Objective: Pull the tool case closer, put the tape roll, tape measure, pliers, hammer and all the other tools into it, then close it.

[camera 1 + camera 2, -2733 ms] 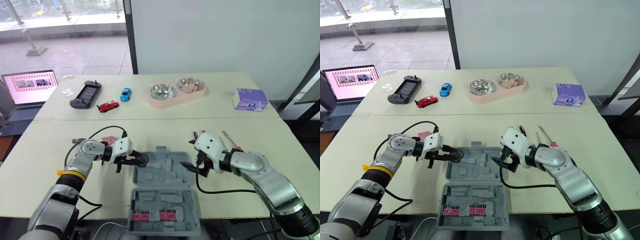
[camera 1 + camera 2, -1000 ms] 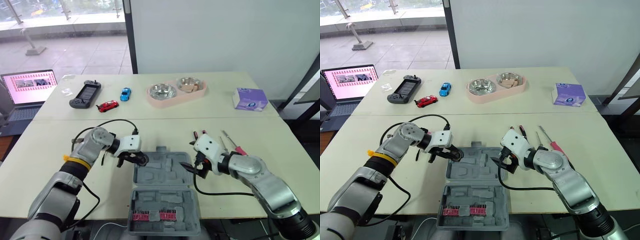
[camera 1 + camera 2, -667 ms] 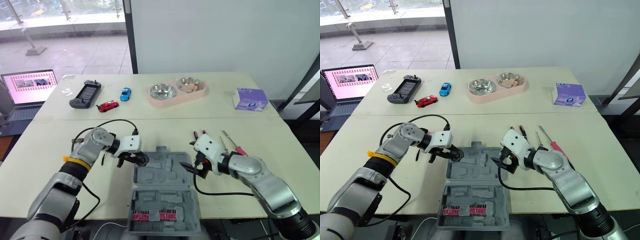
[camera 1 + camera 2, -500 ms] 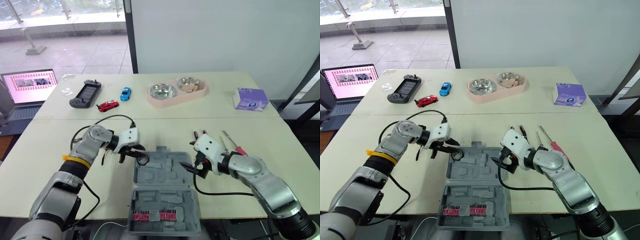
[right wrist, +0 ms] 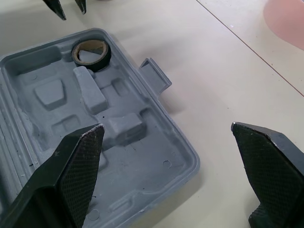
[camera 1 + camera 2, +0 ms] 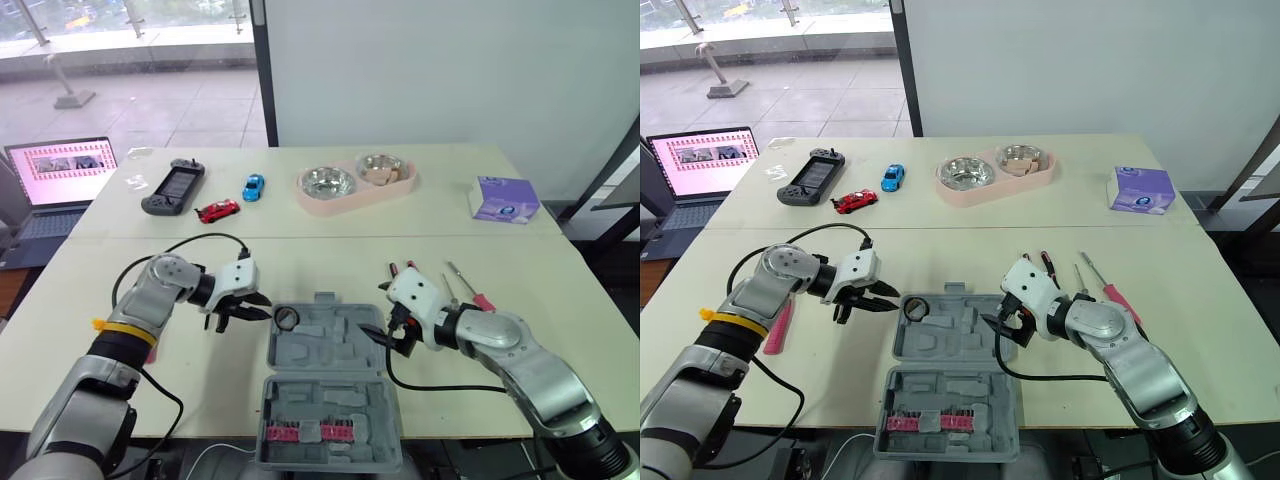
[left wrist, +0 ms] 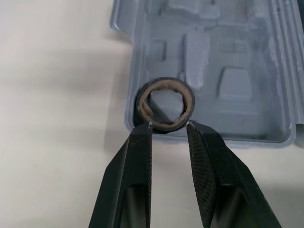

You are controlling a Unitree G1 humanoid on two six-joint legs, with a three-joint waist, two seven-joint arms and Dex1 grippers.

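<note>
Tabletop [image 6: 300, 260]: carries the open case and both arms.
Tool case [image 6: 325, 352]: lies open between the two grippers, in the same place as before.
Right gripper [image 5: 167, 127]: fingers spread wide at the case's right rim, holding nothing (same stance as a second ago).
Left gripper [image 6: 262, 308]: has let go and drawn back off the case's left corner, fingers parted and empty.
Tape roll [image 6: 285, 318]: now lies flat in the case's corner pocket, just ahead of the left gripper's fingertips and apart from them.
</note>
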